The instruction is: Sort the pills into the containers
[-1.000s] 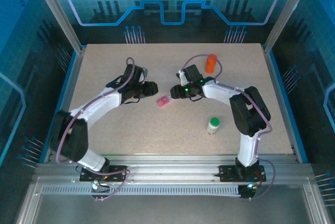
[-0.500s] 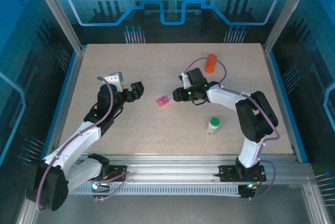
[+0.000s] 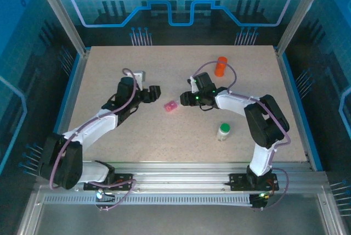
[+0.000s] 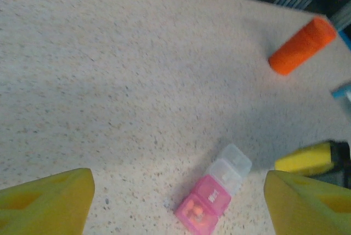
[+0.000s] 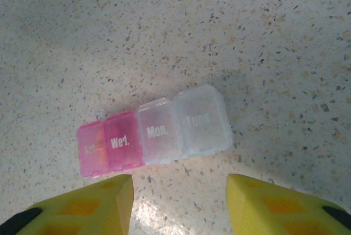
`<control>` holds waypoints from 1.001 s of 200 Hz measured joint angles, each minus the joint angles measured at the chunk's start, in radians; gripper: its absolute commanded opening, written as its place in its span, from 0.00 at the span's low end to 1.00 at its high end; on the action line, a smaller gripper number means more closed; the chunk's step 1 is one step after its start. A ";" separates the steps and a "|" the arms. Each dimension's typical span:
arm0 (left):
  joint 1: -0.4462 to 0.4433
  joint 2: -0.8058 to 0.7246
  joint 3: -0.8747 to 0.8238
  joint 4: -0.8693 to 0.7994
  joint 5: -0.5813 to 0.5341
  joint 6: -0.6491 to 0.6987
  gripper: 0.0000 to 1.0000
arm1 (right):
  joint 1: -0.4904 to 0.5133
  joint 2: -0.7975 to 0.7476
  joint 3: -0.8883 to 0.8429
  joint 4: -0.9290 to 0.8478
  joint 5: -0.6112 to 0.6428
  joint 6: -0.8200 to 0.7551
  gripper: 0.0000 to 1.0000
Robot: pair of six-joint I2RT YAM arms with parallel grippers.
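On the speckled table (image 3: 98, 76) in the top view, the left arm reaches up from its base at the lower left, and the left gripper (image 3: 155, 91) sits left of centre, pointing right. Its jaws are spread wide and released, with nothing between them. In the left wrist view the two yellow fingertips (image 4: 46, 202) stand at the bottom corners, well apart.

Just right of that gripper lies the pill box (image 3: 170, 106), flat on the table near the middle and touching neither claw. In the right wrist view it is a row of four joined compartments, two pink on the left and two colourless on the right. Three lids are marked Wed., Mon. and Tues. The end pink compartment seems to hold something orange, though the blur makes that uncertain.

Right of the box is the right gripper (image 3: 188, 99), pointing left at it. Its jaws are parted and hold nothing. In the right wrist view the box lies just beyond the yellow fingertips (image 5: 88, 202), opposite the gap between them.

Further right and towards the back stands an orange bottle (image 3: 220, 66), near the right arm's cable. Nearer the front, a white bottle with a green cap (image 3: 223, 131) stands alone, well apart from the box
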 measured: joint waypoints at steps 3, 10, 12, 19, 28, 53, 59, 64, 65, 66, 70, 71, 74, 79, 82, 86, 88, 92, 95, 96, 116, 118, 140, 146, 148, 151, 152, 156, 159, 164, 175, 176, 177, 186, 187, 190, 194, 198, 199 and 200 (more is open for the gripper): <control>-0.010 0.006 0.000 -0.002 0.001 0.007 0.79 | 0.000 0.004 0.000 0.005 0.000 0.003 0.48; -0.034 0.026 0.000 -0.008 -0.001 0.029 0.75 | 0.000 0.016 0.000 0.015 -0.004 0.012 0.48; -0.042 0.034 0.002 -0.011 -0.002 0.035 0.73 | 0.000 0.019 0.000 0.018 -0.004 0.013 0.48; -0.065 0.056 0.006 -0.026 -0.003 0.055 0.70 | 0.000 0.031 0.000 0.027 -0.008 0.020 0.48; -0.092 0.090 0.021 -0.056 -0.006 0.092 0.68 | 0.000 0.050 0.002 0.039 -0.014 0.029 0.47; -0.124 0.187 0.102 -0.148 -0.006 0.155 0.66 | -0.001 0.114 0.019 0.056 -0.035 0.045 0.46; -0.124 0.205 0.125 -0.169 -0.007 0.170 0.66 | -0.001 0.128 0.024 0.057 -0.041 0.050 0.46; -0.124 0.220 0.148 -0.190 -0.007 0.186 0.66 | -0.001 0.137 0.029 0.058 -0.041 0.051 0.46; -0.125 0.223 0.151 -0.193 -0.008 0.188 0.66 | -0.001 0.138 0.030 0.058 -0.041 0.052 0.47; -0.125 0.227 0.158 -0.199 -0.008 0.195 0.66 | -0.002 0.140 0.031 0.058 -0.042 0.054 0.46; -0.125 0.236 0.175 -0.212 -0.010 0.208 0.67 | -0.004 0.141 0.035 0.055 -0.045 0.056 0.46; -0.125 0.238 0.178 -0.214 -0.010 0.211 0.67 | -0.005 0.141 0.035 0.055 -0.047 0.057 0.46; -0.125 0.246 0.190 -0.222 -0.010 0.224 0.67 | -0.008 0.141 0.036 0.055 -0.051 0.060 0.46; -0.126 0.255 0.210 -0.236 -0.010 0.246 0.68 | -0.009 0.142 0.039 0.061 -0.053 0.062 0.46; -0.127 0.261 0.222 -0.243 -0.010 0.262 0.68 | -0.011 0.144 0.041 0.065 -0.055 0.064 0.46; -0.129 0.264 0.232 -0.247 -0.010 0.281 0.68 | -0.013 0.146 0.042 0.072 -0.059 0.066 0.47; -0.129 0.266 0.236 -0.249 -0.010 0.292 0.68 | -0.014 0.148 0.042 0.077 -0.061 0.069 0.47; -0.130 0.268 0.244 -0.254 -0.008 0.316 0.68 | -0.015 0.150 0.042 0.082 -0.064 0.071 0.47; -0.130 0.268 0.248 -0.255 -0.006 0.330 0.69 | -0.017 0.151 0.042 0.086 -0.067 0.074 0.47; -0.130 0.268 0.249 -0.256 -0.006 0.333 0.69 | -0.017 0.152 0.042 0.087 -0.068 0.074 0.47; -0.132 0.268 0.262 -0.270 0.017 0.451 0.70 | -0.030 0.164 0.042 0.116 -0.096 0.096 0.47; -0.132 0.268 0.263 -0.272 0.018 0.458 0.70 | -0.031 0.164 0.042 0.118 -0.100 0.098 0.47; -0.129 0.274 0.287 -0.321 0.016 0.546 0.70 | -0.041 0.167 0.037 0.161 -0.128 0.125 0.48; -0.126 0.278 0.298 -0.336 0.016 0.557 0.70 | -0.043 0.167 0.036 0.175 -0.135 0.134 0.48; -0.124 0.280 0.300 -0.341 0.016 0.562 0.70 | -0.043 0.167 0.035 0.180 -0.136 0.138 0.48; -0.122 0.281 0.304 -0.347 0.015 0.568 0.70 | -0.043 0.167 0.035 0.183 -0.137 0.141 0.47; -0.122 0.282 0.304 -0.348 0.014 0.570 0.70 | -0.043 0.167 0.035 0.188 -0.138 0.143 0.47; -0.119 0.282 0.307 -0.353 0.012 0.573 0.69 | -0.043 0.167 0.035 0.197 -0.142 0.150 0.47; -0.116 0.283 0.307 -0.358 0.010 0.575 0.70 | -0.043 0.168 0.035 0.203 -0.143 0.152 0.47; -0.111 0.283 0.308 -0.364 0.009 0.578 0.70 | -0.043 0.170 0.035 0.216 -0.146 0.165 0.47; -0.100 0.283 0.309 -0.375 0.008 0.581 0.69 | -0.043 0.177 0.035 0.243 -0.152 0.188 0.46; -0.099 0.283 0.308 -0.376 0.008 0.581 0.69 | -0.043 0.179 0.035 0.246 -0.153 0.192 0.46; -0.098 0.283 0.309 -0.377 0.008 0.581 0.70 | -0.043 0.179 0.035 0.248 -0.153 0.193 0.46; -0.092 0.283 0.309 -0.385 0.008 0.581 0.70 | -0.043 0.190 0.035 0.262 -0.153 0.210 0.45; -0.092 0.283 0.309 -0.385 0.008 0.581 0.70 | -0.043 0.192 0.036 0.264 -0.153 0.212 0.45; -0.090 0.283 0.309 -0.388 0.008 0.581 0.69 | -0.043 0.196 0.037 0.267 -0.153 0.218 0.45; -0.089 0.283 0.309 -0.391 0.008 0.581 0.69 | -0.043 0.203 0.039 0.268 -0.152 0.222 0.45; -0.089 0.283 0.309 -0.393 0.008 0.581 0.69 | -0.043 0.209 0.041 0.267 -0.151 0.227 0.45; -0.089 0.284 0.309 -0.393 0.008 0.580 0.69 | -0.043 0.212 0.042 0.267 -0.149 0.229 0.45; -0.088 0.284 0.309 -0.393 0.008 0.580 0.69 | -0.043 0.213 0.042 0.268 -0.149 0.229 0.45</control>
